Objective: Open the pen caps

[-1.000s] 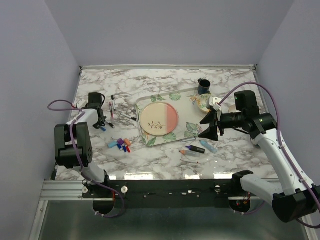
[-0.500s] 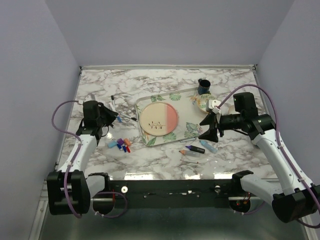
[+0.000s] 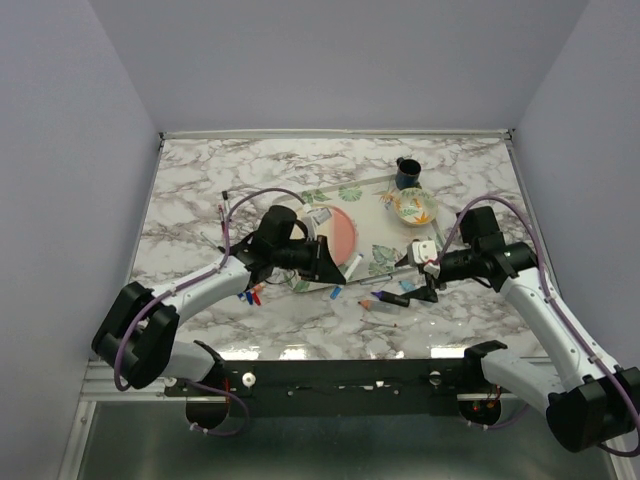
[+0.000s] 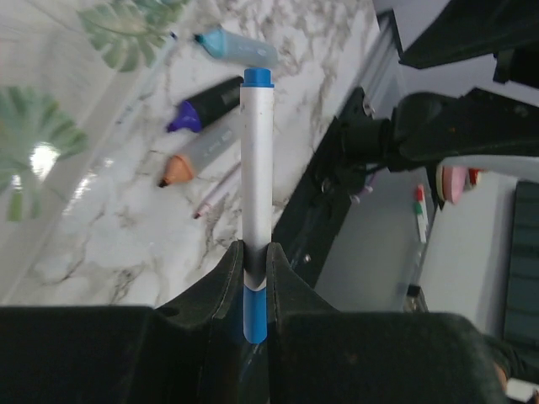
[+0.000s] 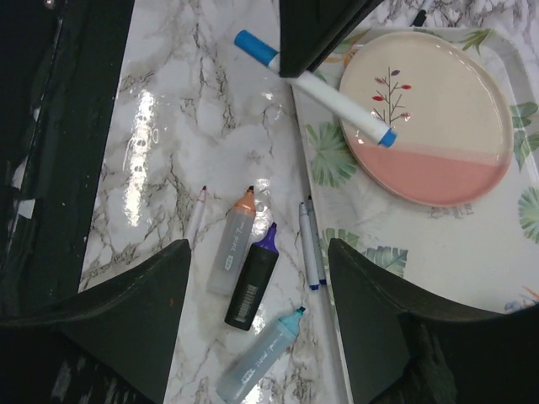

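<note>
place: robot lab cell | evidence: plain enclosure walls (image 3: 330, 60), marble tabletop (image 3: 190, 180), aluminium rail (image 3: 110, 380)

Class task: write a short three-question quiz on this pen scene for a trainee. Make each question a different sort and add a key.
1. True or false: the left fingers are shut on a white pen with blue ends.
2. Which marker lies between the orange highlighter and the light-blue highlighter on the table? A. the purple highlighter B. a green one C. a yellow one
3. Fill the gap: the right fingers stand ____ above the highlighters, holding nothing.

Key: 1 true; 2 A; 3 open.
</note>
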### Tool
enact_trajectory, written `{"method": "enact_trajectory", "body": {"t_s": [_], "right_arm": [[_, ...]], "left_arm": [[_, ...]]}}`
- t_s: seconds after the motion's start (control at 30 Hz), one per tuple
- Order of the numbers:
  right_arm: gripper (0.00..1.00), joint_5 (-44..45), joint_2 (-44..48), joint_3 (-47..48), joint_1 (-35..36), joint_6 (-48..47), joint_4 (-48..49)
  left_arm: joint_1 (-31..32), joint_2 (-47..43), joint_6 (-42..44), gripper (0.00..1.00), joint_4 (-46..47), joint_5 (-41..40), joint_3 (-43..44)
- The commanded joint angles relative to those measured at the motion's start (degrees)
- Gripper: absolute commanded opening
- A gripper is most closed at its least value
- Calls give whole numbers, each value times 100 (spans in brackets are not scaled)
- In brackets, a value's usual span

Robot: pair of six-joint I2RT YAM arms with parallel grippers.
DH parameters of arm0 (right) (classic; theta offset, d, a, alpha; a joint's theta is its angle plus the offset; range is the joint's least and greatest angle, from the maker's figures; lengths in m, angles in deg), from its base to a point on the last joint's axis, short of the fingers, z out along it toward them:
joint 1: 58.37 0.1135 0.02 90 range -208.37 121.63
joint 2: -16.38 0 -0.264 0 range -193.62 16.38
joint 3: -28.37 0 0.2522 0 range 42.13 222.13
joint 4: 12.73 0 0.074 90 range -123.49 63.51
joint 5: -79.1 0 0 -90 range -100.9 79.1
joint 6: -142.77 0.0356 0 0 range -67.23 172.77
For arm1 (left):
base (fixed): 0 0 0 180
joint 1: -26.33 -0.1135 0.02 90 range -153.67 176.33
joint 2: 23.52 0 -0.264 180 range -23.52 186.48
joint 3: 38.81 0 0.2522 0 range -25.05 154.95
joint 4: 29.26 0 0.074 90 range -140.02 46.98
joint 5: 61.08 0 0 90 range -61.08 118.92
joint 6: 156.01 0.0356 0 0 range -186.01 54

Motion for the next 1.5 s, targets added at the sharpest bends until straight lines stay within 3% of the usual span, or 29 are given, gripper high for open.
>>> {"method": "enact_trajectory", "body": {"t_s": [0.0, 0.13, 0.27, 0.47, 0.57, 0.67, 0.7, 0.8, 0.83, 0.87, 0.97, 1.0, 1.17, 1.47], "right_arm": [[76, -274, 37, -140, 375, -1236, -351], [76, -28, -86, -158, 963, -1220, -97], [76, 963, -296, -386, 1658, -895, 449], [67, 1492, -605, -500, 2248, -666, 694], [56, 1747, -727, -536, 2476, -499, 888], [39, 1914, -929, -501, 2679, -350, 924], [26, 1941, -982, -483, 2723, -314, 924], [1, 1986, -1141, -343, 2820, -147, 845], [1, 1994, -1167, -316, 2837, -95, 836], [1, 1986, -1193, -290, 2837, 28, 827], [1, 2003, -1211, -193, 2829, 370, 827], [1, 2012, -1229, -167, 2829, 459, 836], [1, 2047, -1475, 70, 2820, 1011, 836], [1, 2065, -1563, 379, 2522, 2443, 1467]], "left_arm": [[496, 526, 321, 0, 20, 1132, 230], [812, 966, 391, 0, 116, 1475, 405], [1067, 1177, 470, 0, 64, 1598, 616], [1155, 1274, 453, 0, 133, 1590, 731], [1191, 1274, 391, 0, 239, 1616, 705], [1199, 1274, 356, 0, 344, 1625, 678], [1200, 1266, 313, 0, 380, 1625, 661], [1182, 1195, 242, 1, 476, 1493, 634], [1147, 1099, 207, 8, 511, 1423, 582], [1077, 1038, 181, 26, 590, 1257, 538], [832, 643, 128, 54, 967, 1072, 196], [778, 528, 110, 58, 1030, 758, 82], [453, -386, -48, 66, 1776, -377, -788], [391, -1449, -768, 66, 3234, -1958, -2160]]}}
